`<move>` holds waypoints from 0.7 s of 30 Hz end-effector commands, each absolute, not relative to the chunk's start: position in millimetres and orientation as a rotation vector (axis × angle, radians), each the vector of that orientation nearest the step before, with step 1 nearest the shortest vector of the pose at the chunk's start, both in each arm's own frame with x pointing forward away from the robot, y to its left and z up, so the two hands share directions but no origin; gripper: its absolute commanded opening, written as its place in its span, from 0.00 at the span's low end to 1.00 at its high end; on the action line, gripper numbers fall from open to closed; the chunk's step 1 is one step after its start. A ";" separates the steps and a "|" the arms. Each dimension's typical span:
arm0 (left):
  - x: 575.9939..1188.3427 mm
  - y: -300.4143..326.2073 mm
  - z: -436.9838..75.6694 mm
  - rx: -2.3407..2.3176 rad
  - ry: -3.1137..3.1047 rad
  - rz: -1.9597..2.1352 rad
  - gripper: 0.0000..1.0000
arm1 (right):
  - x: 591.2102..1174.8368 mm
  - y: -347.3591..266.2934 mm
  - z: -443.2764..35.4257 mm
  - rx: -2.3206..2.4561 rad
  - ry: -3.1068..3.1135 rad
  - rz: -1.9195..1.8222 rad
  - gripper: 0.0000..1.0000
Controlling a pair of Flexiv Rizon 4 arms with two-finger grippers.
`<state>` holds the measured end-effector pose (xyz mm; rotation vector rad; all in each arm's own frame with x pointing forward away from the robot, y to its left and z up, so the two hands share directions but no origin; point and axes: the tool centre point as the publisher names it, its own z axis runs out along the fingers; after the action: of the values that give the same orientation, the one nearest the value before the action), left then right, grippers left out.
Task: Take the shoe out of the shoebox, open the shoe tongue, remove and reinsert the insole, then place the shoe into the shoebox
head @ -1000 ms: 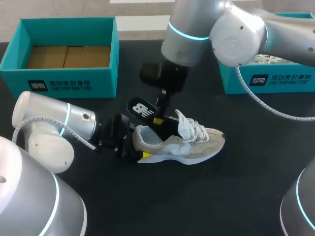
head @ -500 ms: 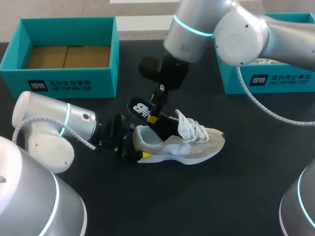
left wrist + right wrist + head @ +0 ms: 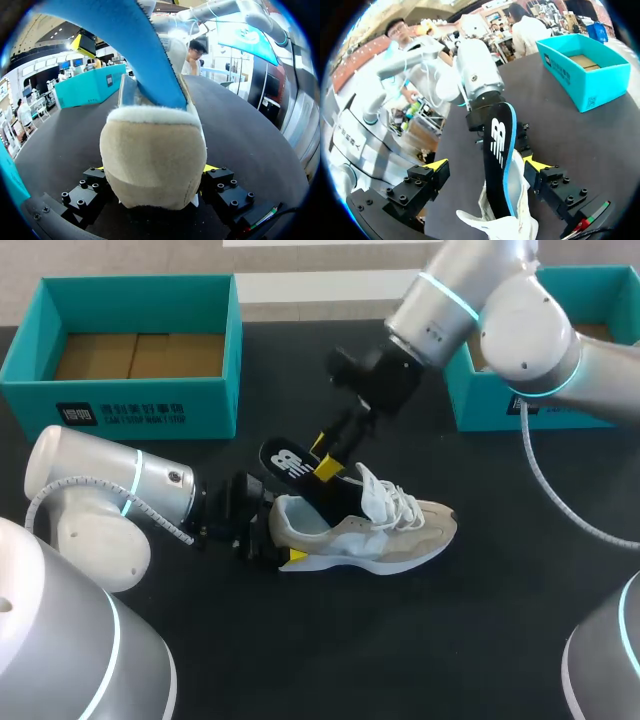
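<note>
Currently the sneaker (image 3: 372, 527) stands upright on the black table (image 3: 500, 620), outside both boxes, with the heel toward the left arm (image 3: 110, 500) and the toe pointing away from it. Its upper is beige and grey with a white sole, white laces and a raised white tongue (image 3: 375, 490). The black insole (image 3: 290, 462), edged in blue, stands partly out of the shoe opening and leans back over the heel. It carries a white logo on its top face. The left gripper (image 3: 155, 170) lies low on the table, clamped on the heel from both sides. The right gripper (image 3: 486, 164) is spread wide. The insole stands between its yellow tips, and neither tip appears to touch it. The right arm (image 3: 500, 310) enters from the far right corner and its wrist angles down toward the shoe opening. The left shoebox (image 3: 150, 390) is teal with a brown cardboard floor and stands at the far left, with a dark printed label on its front wall. The right shoebox (image 3: 480, 400), also teal, stands at the far right, partly hidden behind the right arm.
</note>
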<state>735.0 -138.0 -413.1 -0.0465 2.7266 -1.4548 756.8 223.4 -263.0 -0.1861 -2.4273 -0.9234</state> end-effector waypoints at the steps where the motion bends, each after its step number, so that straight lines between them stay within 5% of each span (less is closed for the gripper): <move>1: 737.1 -137.8 -418.2 -0.047 2.728 -1.449 0.00 | 759.0 227.4 -267.3 -0.202 -2.339 -0.925 1.00; 14: 737.1 -137.8 -418.2 -0.047 2.728 -1.449 0.00 | 750.3 247.0 -273.6 -0.226 -2.278 -0.983 1.00; 17: 737.1 -137.8 -418.2 -0.047 2.728 -1.449 0.00 | 748.5 250.3 -277.5 -0.222 -2.264 -0.993 0.76; 21: 737.1 -137.8 -418.2 -0.047 2.728 -1.449 0.00 | 748.0 253.1 -281.4 -0.214 -2.250 -1.007 0.69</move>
<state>735.0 -138.0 -413.1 -0.0464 2.7266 -1.4549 747.2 249.2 -275.8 -0.2158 -2.2587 -1.0019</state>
